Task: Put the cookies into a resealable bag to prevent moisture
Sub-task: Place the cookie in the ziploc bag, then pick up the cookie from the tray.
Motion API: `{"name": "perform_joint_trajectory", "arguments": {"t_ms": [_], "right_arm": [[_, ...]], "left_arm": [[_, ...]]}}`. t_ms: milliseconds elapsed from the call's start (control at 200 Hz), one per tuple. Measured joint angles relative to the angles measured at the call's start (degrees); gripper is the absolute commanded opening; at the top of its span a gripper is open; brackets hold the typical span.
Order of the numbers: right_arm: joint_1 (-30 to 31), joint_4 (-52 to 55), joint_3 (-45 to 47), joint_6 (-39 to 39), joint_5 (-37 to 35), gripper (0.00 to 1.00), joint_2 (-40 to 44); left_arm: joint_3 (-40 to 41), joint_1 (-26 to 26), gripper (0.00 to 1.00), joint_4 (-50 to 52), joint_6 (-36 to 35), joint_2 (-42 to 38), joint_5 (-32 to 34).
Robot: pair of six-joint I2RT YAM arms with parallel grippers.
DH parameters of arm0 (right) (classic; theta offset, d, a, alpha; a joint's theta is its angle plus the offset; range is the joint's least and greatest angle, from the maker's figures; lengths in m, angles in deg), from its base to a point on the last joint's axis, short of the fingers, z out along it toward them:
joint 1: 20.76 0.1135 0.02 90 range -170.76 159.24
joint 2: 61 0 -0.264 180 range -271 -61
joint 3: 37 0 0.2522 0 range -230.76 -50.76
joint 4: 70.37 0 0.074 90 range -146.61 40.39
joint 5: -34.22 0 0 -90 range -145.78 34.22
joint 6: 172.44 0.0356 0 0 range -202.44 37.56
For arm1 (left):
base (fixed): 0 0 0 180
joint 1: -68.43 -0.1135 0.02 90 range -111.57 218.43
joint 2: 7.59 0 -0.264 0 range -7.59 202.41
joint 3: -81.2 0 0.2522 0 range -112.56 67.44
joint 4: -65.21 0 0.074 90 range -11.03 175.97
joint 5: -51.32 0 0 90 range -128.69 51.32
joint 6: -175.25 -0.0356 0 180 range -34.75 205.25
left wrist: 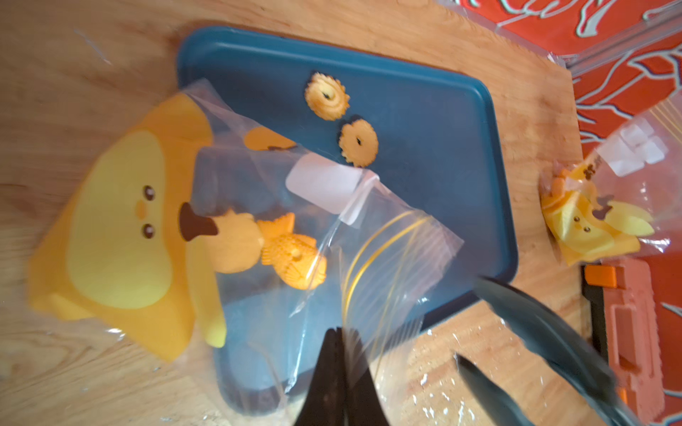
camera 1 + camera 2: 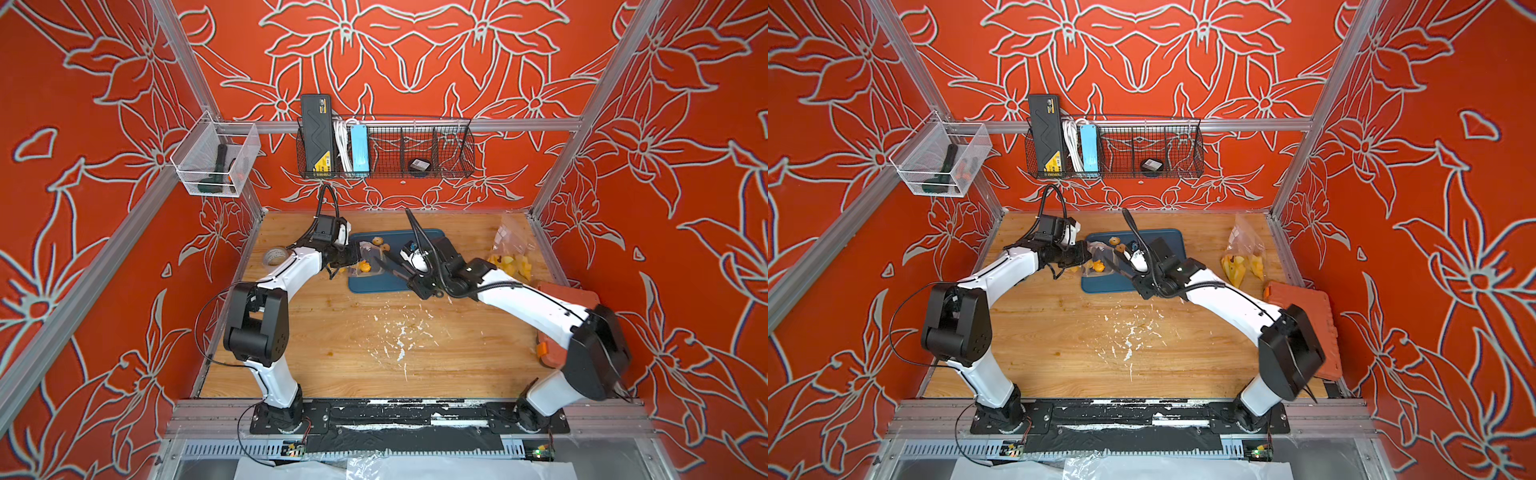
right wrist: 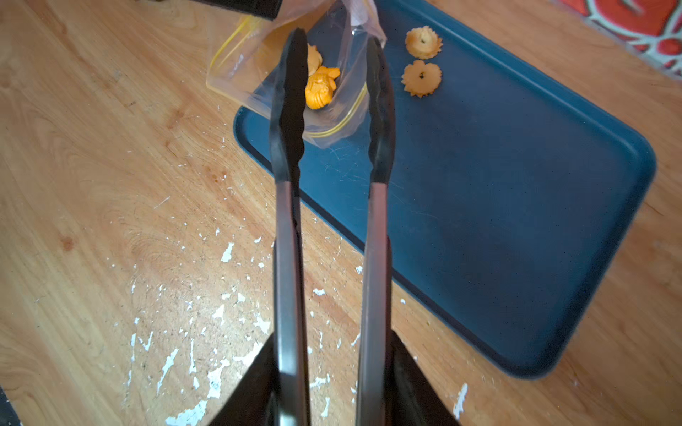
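Note:
My left gripper (image 1: pixel 341 332) is shut on the mouth edge of a clear resealable bag (image 1: pixel 369 228), which lies across the near-left end of the blue tray (image 1: pixel 443 147). Two cookies sit inside the bag, an orange one (image 1: pixel 291 254) and a paler one (image 1: pixel 236 247). Two flower-shaped cookies (image 1: pixel 327 96) (image 1: pixel 358 142) lie bare on the tray. My right gripper (image 3: pixel 330 369) is shut on the metal tongs (image 3: pixel 289 221). Their black tips stand apart over the bag mouth with nothing gripped. In both top views the two grippers (image 2: pixel 353 257) (image 2: pixel 415 282) meet at the tray.
A second clear bag with yellow prints (image 2: pixel 513 257) lies at the back right, and an orange case (image 2: pixel 569 299) sits near it under my right arm. A tape roll (image 2: pixel 274 255) is at the table's left edge. White flecks dot the wooden table (image 2: pixel 399 340).

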Motion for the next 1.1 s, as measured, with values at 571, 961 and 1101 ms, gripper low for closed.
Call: {"name": "perform_joint_trajectory", "arguments": {"t_ms": [571, 961, 1101], "right_arm": [[-5.4, 2.8, -9.6, 3.0, -4.0, 0.49, -18.1], [-5.4, 5.7, -20.1, 1.2, -3.1, 0.51, -27.1], [-5.4, 6.8, -23.7, 0.5, -3.2, 0.51, -30.6]], "left_arm": [[8.3, -9.6, 0.0, -6.3, 5.0, -12.4, 6.0], [9.8, -11.5, 0.0, -7.9, 5.9, -16.6, 12.2], [8.5, -11.4, 0.0, -7.7, 5.9, -11.8, 8.3]]}}
